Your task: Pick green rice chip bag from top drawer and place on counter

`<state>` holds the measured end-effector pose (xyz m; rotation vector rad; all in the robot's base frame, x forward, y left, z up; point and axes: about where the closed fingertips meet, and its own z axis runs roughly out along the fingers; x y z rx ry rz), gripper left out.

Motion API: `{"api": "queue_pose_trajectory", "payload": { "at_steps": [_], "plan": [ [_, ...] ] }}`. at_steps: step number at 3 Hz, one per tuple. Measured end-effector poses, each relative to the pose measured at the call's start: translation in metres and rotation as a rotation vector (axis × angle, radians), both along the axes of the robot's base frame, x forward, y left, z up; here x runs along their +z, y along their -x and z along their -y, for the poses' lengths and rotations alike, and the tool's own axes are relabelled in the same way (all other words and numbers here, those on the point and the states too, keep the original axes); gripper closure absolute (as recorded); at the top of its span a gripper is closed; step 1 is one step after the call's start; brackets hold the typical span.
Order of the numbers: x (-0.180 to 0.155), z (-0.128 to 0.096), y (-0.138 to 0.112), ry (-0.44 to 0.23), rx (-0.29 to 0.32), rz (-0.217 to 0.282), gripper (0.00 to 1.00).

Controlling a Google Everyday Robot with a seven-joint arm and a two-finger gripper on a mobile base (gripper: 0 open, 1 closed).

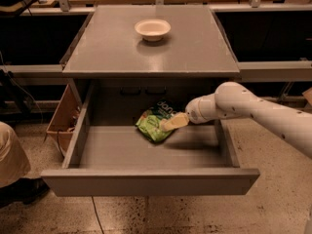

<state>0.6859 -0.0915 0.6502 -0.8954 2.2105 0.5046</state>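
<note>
Lying on the floor of the wide shallow grey metal top drawer (146, 182), just right of the frame's centre and towards the drawer's back, the small crinkly bright-green rice chip bag (153, 123) shows a dark-green upper end. The drawer is pulled fully open below the flat grey counter (195, 48). The white, rounded robot arm (253, 111) enters from the right edge and reaches leftwards over the drawer's right wall. Its pale beige gripper (173, 122) meets the bag's right side; whether it is spread or pinching cannot be told. White lettering on the dark end is not legible.
</note>
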Motion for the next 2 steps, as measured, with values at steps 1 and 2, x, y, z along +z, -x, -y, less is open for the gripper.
{"api": "queue_pose_trajectory", "payload": {
  "at_steps": [1, 2],
  "plan": [
    [-0.013, -0.003, -0.016, -0.044, -0.043, 0.033, 0.0],
    [-0.015, -0.004, -0.033, -0.111, -0.08, 0.062, 0.23]
  ]
}}
